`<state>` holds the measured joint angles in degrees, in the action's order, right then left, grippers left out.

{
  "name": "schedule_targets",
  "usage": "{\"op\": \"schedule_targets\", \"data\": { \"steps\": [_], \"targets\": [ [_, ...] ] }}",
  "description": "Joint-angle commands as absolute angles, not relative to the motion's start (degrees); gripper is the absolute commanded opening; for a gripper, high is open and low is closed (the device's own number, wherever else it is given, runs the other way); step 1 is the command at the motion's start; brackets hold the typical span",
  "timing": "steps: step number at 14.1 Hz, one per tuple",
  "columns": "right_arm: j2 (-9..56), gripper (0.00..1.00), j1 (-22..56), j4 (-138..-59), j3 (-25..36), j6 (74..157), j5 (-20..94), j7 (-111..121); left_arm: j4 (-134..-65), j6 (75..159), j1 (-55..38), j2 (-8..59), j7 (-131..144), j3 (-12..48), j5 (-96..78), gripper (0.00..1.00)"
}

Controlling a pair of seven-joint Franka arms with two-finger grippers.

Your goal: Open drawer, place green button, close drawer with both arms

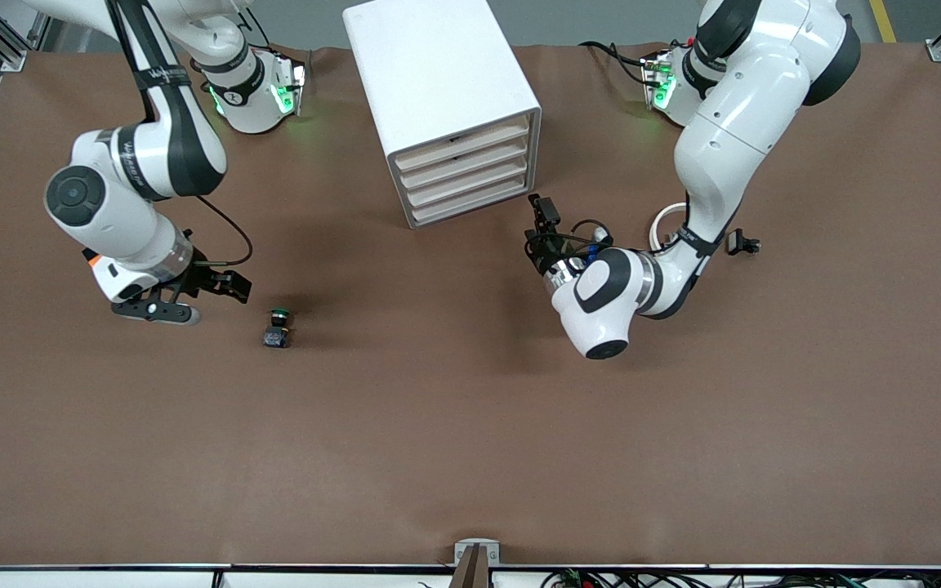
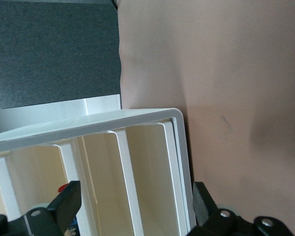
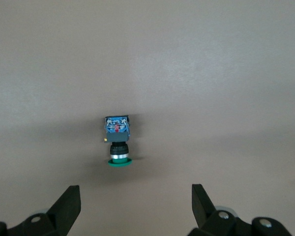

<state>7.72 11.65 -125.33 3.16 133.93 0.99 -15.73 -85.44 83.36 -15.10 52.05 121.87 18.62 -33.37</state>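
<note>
The white drawer cabinet (image 1: 442, 102) stands at the upper middle of the front view on the brown table (image 1: 470, 457), its four cream drawer fronts turned toward the lower right of the frame and all pushed in. The button (image 1: 278, 327) lies on its side on the bare table in the left half of the front view, a little below the frame's mid-height, green cap pointing up the frame and dark body below it; in the right wrist view it sits at the centre of the frame, cap toward the fingers, with a blue and red patch on the end of its body. The right gripper (image 1: 193, 299) hangs over the table just beside the button, at middle left of the front view, jaws spread wide and holding nothing; its black fingers (image 3: 68, 204) stand at the lower corners of the right wrist view. The left gripper (image 1: 541, 224) hovers just in front of the drawers, right of the frame's centre, jaws likewise spread and empty, its fingers (image 2: 66, 201) framing the drawer fronts in the left wrist view. A small black part (image 1: 742, 243) lies at middle right. Dark lettering runs along the right arm (image 1: 152, 106), too small to read.
</note>
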Motion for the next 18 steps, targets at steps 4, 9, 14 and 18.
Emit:
{"op": "schedule_targets", "data": {
  "steps": [4,9,14,18],
  "targets": [
    [16.07,1.0,15.11,-126.83,3.51,146.41,1.41,-20.39,-84.2,81.57,-18.1,52.82,124.19,18.81,-34.28,0.59],
    [22.14,1.0,15.29,-124.11,3.52,150.47,1.41,-21.52,-84.2,80.68,-20.82,52.91,125.07,18.81,-34.28,0.59],
    [27.59,1.0,16.88,-121.38,3.52,153.98,1.32,-25.4,-84.11,80.77,-22.85,53.7,124.98,18.81,-34.54,0.58],
    [28.12,1.0,16.09,-121.29,3.6,153.9,0.7,-24.88,-83.85,80.95,-23.82,55.72,124.8,18.81,-36.03,0.51]
  ]
}}
